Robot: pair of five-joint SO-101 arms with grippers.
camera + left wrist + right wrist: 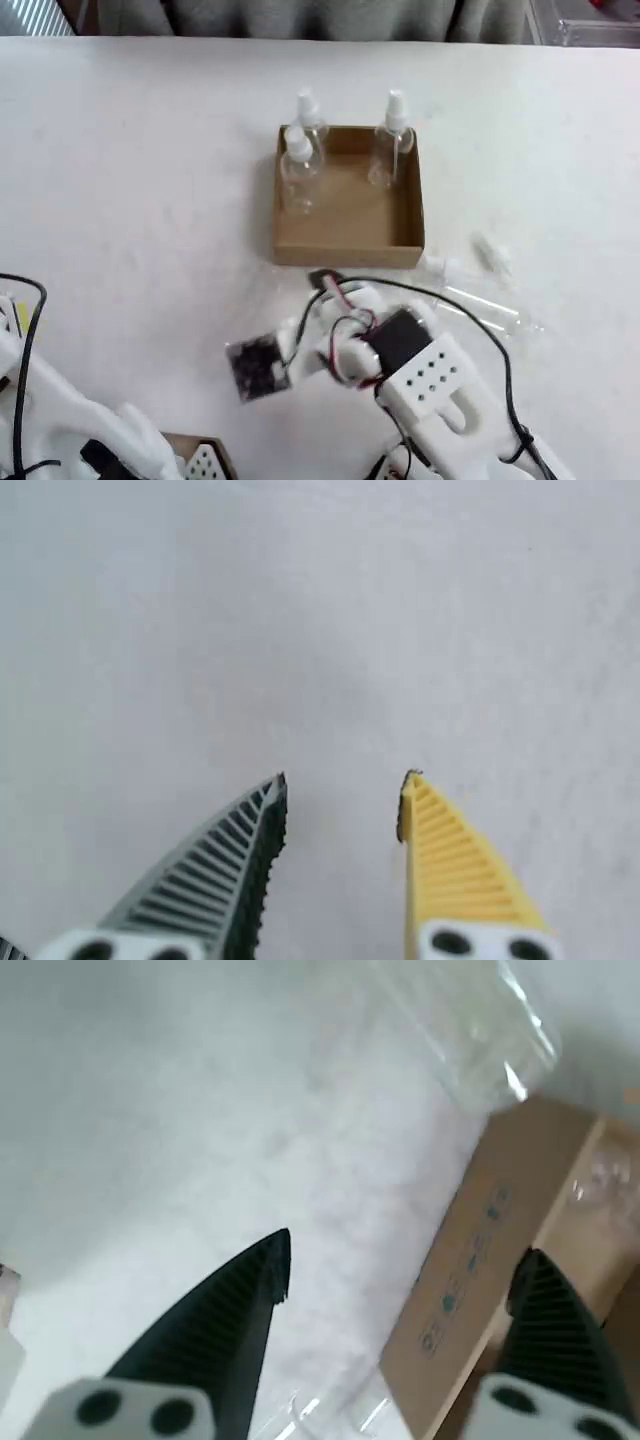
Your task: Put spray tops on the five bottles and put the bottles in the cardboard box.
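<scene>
A white table (130, 180) has grey curtains (300, 15) beyond its far edge.

maybe four bottles (300, 170), one cardboard box (345, 246)

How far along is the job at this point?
Done: three topped bottles stand in the cardboard box. In hand: nothing; the right gripper is open beside the box, the left gripper open over bare table. Left: a clear bottle lies, apparently untopped, right of the box in the high view, a loose spray top near it. Two of five remain.
</scene>
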